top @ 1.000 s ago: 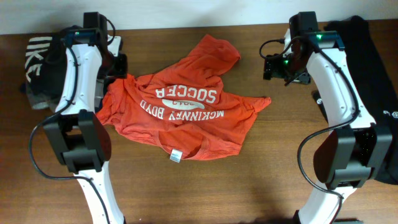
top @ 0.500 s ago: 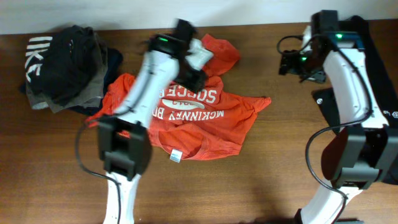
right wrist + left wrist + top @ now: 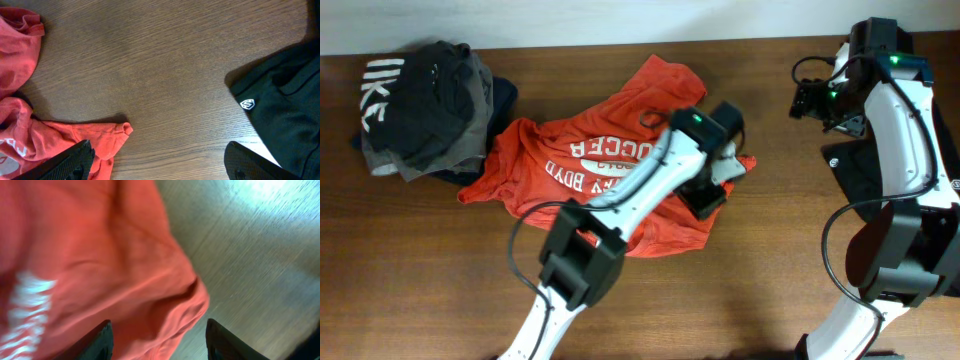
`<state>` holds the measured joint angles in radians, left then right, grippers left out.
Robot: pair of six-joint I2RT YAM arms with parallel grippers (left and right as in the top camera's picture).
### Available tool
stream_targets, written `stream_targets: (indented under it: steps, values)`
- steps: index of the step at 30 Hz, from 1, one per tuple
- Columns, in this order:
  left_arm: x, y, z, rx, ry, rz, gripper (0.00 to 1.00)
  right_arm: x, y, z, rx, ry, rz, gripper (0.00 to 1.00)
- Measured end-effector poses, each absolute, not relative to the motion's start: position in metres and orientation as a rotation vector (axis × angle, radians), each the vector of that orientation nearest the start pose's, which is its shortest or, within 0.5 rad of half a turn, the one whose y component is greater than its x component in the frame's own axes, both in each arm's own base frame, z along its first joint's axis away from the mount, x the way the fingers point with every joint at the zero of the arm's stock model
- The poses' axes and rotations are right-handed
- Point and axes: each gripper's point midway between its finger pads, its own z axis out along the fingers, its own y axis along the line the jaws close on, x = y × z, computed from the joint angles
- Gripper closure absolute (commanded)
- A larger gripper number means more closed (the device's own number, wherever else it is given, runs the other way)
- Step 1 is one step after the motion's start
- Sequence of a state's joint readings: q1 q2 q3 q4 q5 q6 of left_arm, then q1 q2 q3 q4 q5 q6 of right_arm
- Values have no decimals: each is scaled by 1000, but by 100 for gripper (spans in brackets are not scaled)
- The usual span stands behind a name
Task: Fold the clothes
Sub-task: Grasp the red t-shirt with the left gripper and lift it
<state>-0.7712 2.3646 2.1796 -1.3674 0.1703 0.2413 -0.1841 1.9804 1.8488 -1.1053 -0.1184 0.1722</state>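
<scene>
Garment under inspection, a red-orange T-shirt (image 3: pixel 570 175), lies crumpled and unfolded at the middle of the wooden table (image 3: pixel 770 290). Its white lettering (image 3: pixel 620 165) faces up and reads upside down from overhead. The left arm reaches across the shirt, and the left gripper (image 3: pixel 712 195) hangs over the edge nearest the right arm. Its jaws are spread; the blurred wrist view shows cloth between them, nothing pinched. The right gripper (image 3: pixel 817 100) stands at the table's far right, well apart from the shirt, jaws spread wide over bare wood and holding nothing. A heap of dark clothing (image 3: pixel 420 100) sits at the far left, just beside the shirt. A black garment (image 3: pixel 285 105) with a small white logo (image 3: pixel 246 104) lies at the right.
</scene>
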Motion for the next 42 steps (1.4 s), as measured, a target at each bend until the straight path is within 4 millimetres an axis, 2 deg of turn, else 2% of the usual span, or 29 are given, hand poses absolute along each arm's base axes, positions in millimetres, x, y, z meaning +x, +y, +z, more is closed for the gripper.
stream_targets:
  steps: [3,9,14,16,19,21,22,30,32,35,39,42]
  values:
    - [300,-355,55,1555,2783,-238,41,454,-65,152,470,2756,163,12]
    - [291,-375,49,1473,2800,-214,41,454,-65,152,470,2755,167,12]
    - [292,-378,20,1379,2881,-174,42,455,-65,153,469,2752,166,12]
    - [292,-375,7,1349,2925,-147,58,455,-65,153,468,2748,166,12]
    - [294,-377,7,1328,2922,-146,74,456,-65,153,467,2744,166,12]
    - [295,-377,6,1312,2926,-142,95,456,-65,153,467,2745,166,12]
    - [296,-377,6,1304,2925,-138,99,456,-65,153,466,2744,166,12]
    - [303,-371,6,1236,2935,-57,99,457,-65,154,466,2739,165,12]
    - [302,-357,11,1232,2968,17,99,459,-67,154,467,2732,164,12]
    - [304,-327,38,1213,3032,151,99,461,-70,156,473,2719,170,13]
    - [334,-301,90,1091,3001,188,99,466,-75,159,488,2686,212,12]
    - [361,-289,140,965,2893,142,99,469,-75,161,486,2665,263,12]
